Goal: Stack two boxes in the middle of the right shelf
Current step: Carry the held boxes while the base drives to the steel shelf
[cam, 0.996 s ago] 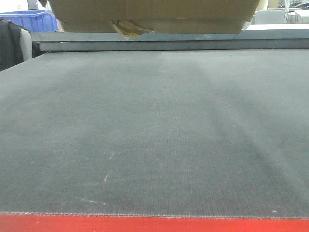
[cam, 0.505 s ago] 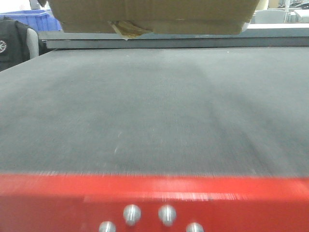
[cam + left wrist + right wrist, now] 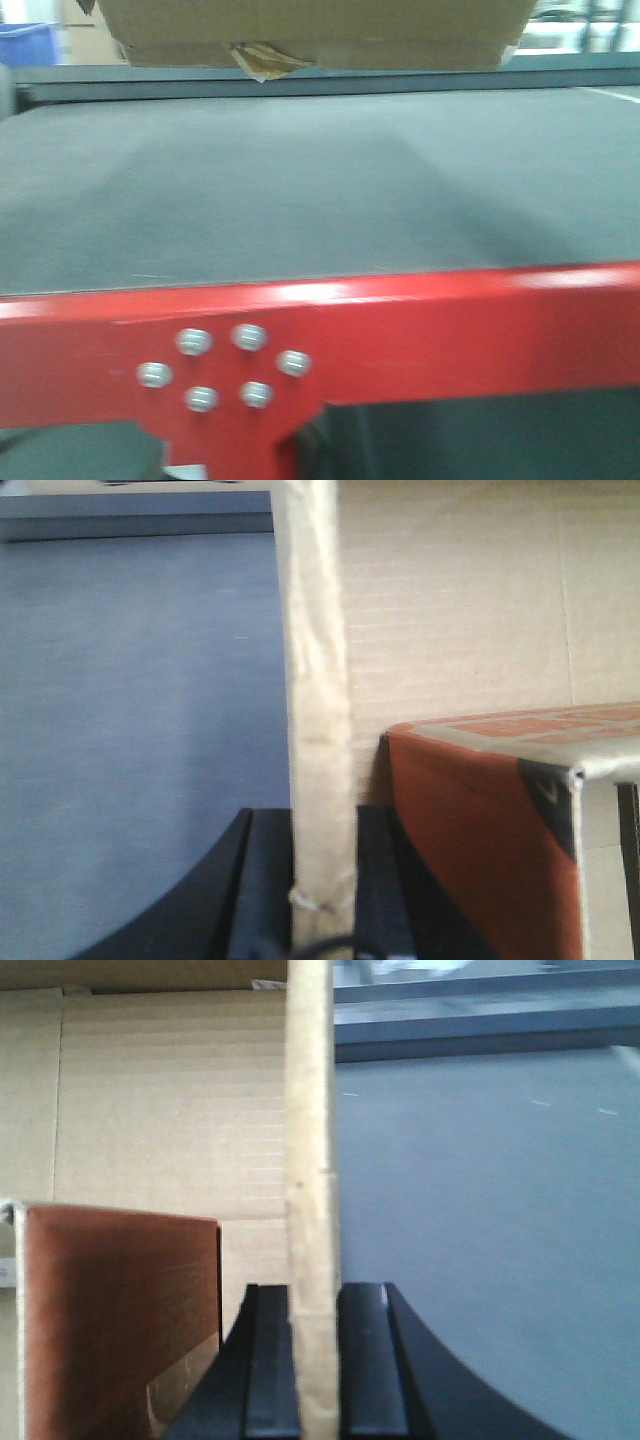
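Status: transport phase, by judgement. The wide brown corrugated cardboard box [image 3: 320, 35] is held above the dark grey felt-like surface with red edge [image 3: 300, 200] and appears clear of it. The left end effector [image 3: 320, 880] and the right end effector [image 3: 313, 1360] each clamp an upright wall of the box. No steel shelf is in view, so placement and stacking remain. Torn tape strip [image 3: 262, 60] hangs from the box's lower edge. A red-brown carton [image 3: 480, 820] sits inside.

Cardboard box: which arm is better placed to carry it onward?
Neither alone: the left end effector and right end effector each pinch an opposite wall of the box, so both should carry together.
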{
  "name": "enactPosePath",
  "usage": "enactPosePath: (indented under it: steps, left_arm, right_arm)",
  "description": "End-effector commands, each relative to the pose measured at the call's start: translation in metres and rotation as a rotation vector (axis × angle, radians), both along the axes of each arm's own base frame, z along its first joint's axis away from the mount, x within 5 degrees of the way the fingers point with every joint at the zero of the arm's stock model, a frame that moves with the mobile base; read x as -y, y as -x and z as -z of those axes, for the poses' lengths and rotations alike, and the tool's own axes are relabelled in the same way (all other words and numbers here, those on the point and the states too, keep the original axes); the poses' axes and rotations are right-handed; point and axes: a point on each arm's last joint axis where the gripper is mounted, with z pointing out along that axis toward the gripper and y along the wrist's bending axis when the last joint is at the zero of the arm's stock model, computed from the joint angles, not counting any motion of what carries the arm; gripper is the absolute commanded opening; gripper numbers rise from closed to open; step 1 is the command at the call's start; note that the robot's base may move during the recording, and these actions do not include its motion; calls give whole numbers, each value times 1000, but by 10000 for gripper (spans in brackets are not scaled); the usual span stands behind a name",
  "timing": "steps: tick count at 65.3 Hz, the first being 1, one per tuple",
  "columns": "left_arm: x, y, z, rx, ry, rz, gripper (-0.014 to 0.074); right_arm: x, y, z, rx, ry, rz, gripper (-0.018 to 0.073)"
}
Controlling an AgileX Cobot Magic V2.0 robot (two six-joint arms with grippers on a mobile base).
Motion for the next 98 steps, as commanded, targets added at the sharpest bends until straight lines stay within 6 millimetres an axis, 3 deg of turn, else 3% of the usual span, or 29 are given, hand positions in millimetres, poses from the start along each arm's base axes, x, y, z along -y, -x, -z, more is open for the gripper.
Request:
enactPosePath:
  steps: [1, 98]
  left_arm:
    - [-2, 6, -13, 66, 8, 12, -111]
    - [-2, 6, -13, 66, 8, 12, -111]
  right_arm:
    - [4, 3, -14, 80, 10, -4, -155]
    - [4, 3, -14, 80, 10, -4, -155]
